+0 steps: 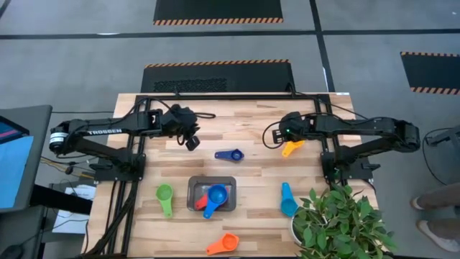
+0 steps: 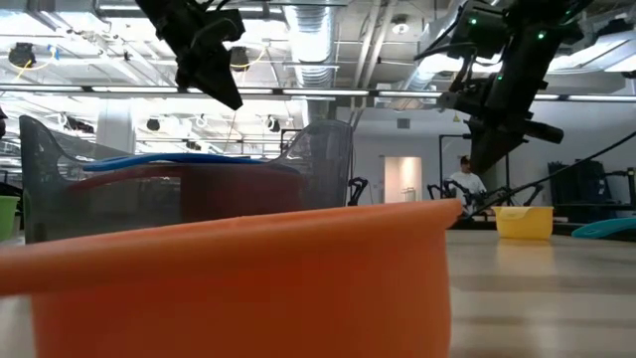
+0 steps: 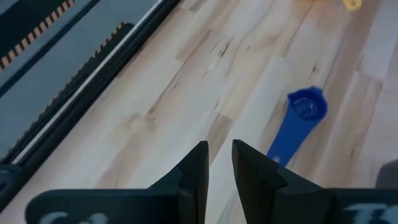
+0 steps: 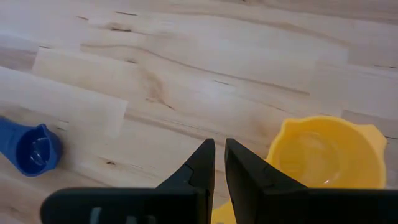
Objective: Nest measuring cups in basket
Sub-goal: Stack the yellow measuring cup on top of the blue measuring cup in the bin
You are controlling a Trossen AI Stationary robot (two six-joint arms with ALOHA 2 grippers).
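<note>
Yellow cup (image 4: 326, 154) lies just beside the nearly closed, empty right claw (image 4: 219, 163)

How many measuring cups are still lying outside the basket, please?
5: dark blue mid-table, yellow under the right arm, green left of the basket, light blue right, orange nearest.

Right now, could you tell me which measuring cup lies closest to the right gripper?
The yellow cup: it lies right under the right gripper, while the other cups lie farther away.

Wooden table (image 1: 251, 122): basket (image 1: 192, 185), loose measuring cups (image 1: 228, 155), potted plant (image 1: 338, 219).
</note>
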